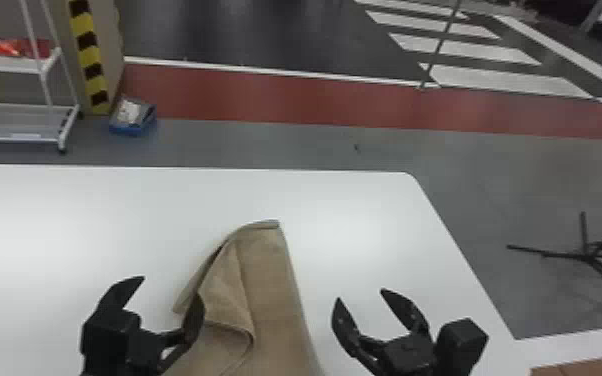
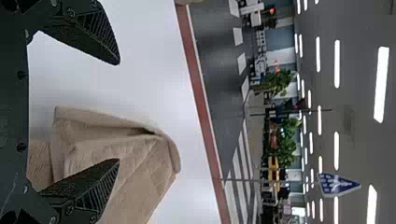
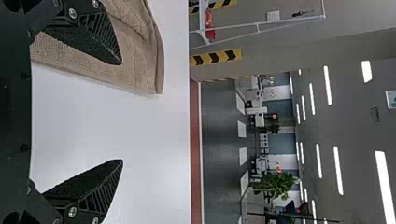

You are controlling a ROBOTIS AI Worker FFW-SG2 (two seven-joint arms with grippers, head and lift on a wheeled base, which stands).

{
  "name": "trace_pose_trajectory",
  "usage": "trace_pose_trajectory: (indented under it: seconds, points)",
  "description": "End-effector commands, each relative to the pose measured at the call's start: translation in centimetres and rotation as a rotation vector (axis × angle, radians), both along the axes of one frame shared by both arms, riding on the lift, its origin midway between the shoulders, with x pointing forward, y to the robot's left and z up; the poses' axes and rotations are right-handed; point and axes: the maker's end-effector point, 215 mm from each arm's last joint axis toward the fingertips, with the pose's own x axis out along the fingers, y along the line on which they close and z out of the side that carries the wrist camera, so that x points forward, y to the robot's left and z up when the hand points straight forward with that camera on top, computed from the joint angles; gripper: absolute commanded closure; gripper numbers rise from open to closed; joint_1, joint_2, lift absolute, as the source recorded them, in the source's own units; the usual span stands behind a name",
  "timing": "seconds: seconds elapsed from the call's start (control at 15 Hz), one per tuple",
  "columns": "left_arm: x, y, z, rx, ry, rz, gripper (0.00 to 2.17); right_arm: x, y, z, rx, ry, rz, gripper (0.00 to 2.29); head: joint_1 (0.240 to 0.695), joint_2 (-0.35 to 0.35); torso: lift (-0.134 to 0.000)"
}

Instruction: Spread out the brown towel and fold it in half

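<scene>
The brown towel (image 1: 270, 280) lies partly folded over itself on the white table, its narrow end pointing to the far side and a loose flap on its left. At its left side stands my left gripper (image 1: 169, 300), open, one finger over the towel's edge. My right gripper (image 1: 360, 295) is open to the right of the towel, apart from it. In the left wrist view the towel (image 2: 135, 163) is partly behind one finger of the open left gripper (image 2: 119, 112). The right wrist view has the towel (image 3: 140, 70) behind one finger of the open right gripper (image 3: 122, 112).
The white table (image 1: 90, 210) has its far edge and right edge in view. A brown surface (image 1: 585, 367) is at the lower right corner. Beyond the table are a white cart (image 1: 20, 120), a blue box (image 1: 133, 117) and a black tripod stand (image 1: 587, 255) on the floor.
</scene>
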Motion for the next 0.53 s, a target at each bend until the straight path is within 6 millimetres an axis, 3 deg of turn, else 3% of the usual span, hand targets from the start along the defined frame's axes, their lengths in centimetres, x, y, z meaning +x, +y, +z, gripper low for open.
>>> trace_pose_trajectory:
  seconds: [0.0, 0.2, 0.27, 0.47]
  points:
    - [1.3, 4.1, 1.3, -0.021, -0.055, 0.076, 0.16, 0.0, 1.7, 0.1, 0.009, -0.002, 0.027, 0.14, 0.695, -0.194, -0.057]
    - [2.7, 9.3, 4.0, -0.085, -0.153, 0.178, 0.17, -0.2, 8.8, 0.3, -0.016, -0.009, 0.148, 0.19, 0.695, -0.107, -0.057]
    - [3.0, 11.1, 4.6, -0.106, -0.178, 0.213, 0.17, 0.0, 11.1, 0.5, -0.047, -0.018, 0.185, 0.19, 0.695, -0.029, -0.057]
    - [3.7, 14.3, 5.1, -0.126, -0.195, 0.267, 0.17, 0.0, 17.7, -0.5, -0.087, -0.023, 0.296, 0.19, 0.695, 0.101, -0.057]
